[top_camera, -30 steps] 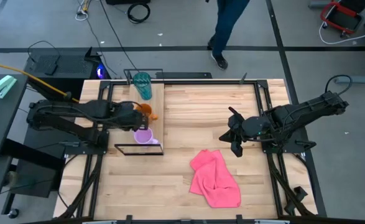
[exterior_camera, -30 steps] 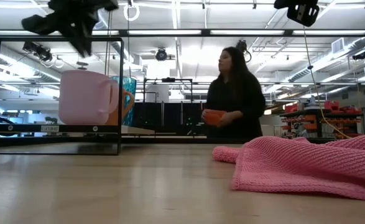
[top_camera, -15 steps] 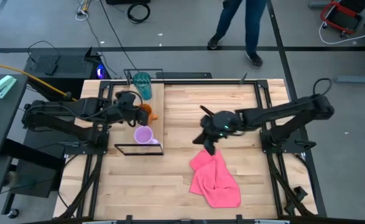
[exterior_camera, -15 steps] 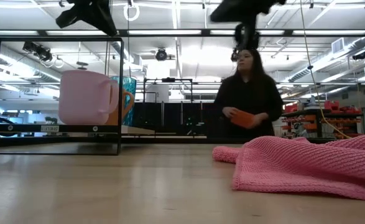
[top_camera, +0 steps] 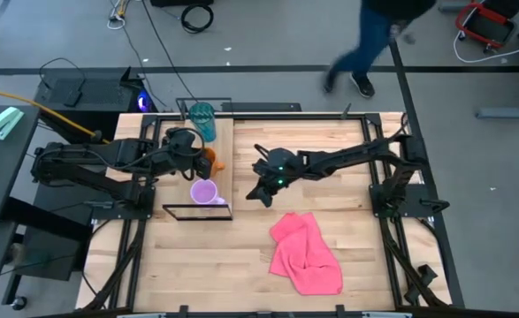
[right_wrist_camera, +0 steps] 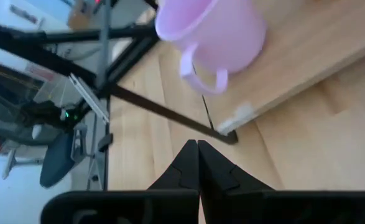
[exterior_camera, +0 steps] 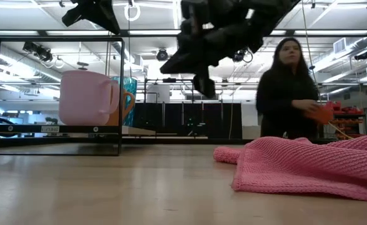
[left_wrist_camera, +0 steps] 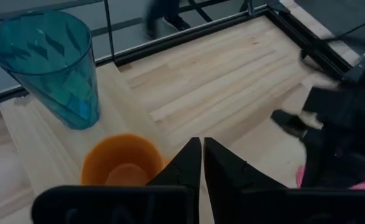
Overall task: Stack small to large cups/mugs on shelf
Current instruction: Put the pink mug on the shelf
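The shelf (top_camera: 225, 137) stands at the table's far left. On its plank stand the teal tumbler (top_camera: 202, 120) at the far end, the orange mug (top_camera: 209, 159) in the middle and the lilac mug (top_camera: 204, 192) at the near end, each on its base. My left gripper (left_wrist_camera: 202, 149) is shut and empty above the plank, beside the orange mug (left_wrist_camera: 122, 165). My right gripper (top_camera: 262, 195) is shut and empty in the air right of the shelf, pointing at the lilac mug (right_wrist_camera: 212, 30), whose handle (right_wrist_camera: 202, 76) faces it.
A crumpled pink cloth (top_camera: 305, 253) lies on the table near the front, right of centre. The shelf's thin black frame (exterior_camera: 121, 94) rises around the plank. A person (exterior_camera: 291, 94) walks beyond the table's far edge.
My right gripper has swept from the table's right side toward the left, to a spot near the shelf and the lilac mug, staying shut. My left gripper has risen a little above the shelf. The cups have not moved.
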Robot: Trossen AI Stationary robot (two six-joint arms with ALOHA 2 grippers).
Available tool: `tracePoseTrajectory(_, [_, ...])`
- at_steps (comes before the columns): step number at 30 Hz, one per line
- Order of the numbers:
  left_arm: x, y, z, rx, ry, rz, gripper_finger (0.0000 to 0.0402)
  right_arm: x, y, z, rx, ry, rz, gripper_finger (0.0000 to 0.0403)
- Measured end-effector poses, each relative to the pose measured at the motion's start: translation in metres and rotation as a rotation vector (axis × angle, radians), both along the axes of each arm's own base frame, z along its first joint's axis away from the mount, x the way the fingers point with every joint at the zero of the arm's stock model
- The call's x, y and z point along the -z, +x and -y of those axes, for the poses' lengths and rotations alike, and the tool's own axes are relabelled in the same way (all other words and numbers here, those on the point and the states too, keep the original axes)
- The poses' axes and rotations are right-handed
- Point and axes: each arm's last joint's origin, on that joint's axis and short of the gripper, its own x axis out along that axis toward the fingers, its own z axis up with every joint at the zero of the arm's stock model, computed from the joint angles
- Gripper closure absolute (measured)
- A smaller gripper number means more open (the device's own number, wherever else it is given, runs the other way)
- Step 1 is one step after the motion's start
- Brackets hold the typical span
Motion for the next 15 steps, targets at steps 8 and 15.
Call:
tracePoseTrajectory(8, [0.000, 0.001, 0.000, -0.009, 0.008, 0.003, 0.0373, 0.012, 0.037, 0.008, -0.033, 0.005, 0.004, 0.0402])
tracePoseTrajectory(15, [0.000, 0.001, 0.000, -0.015, 0.002, 0.011, 0.0373, 0.027, 0.049, 0.006, -0.080, 0.030, -0.013, 0.0402])
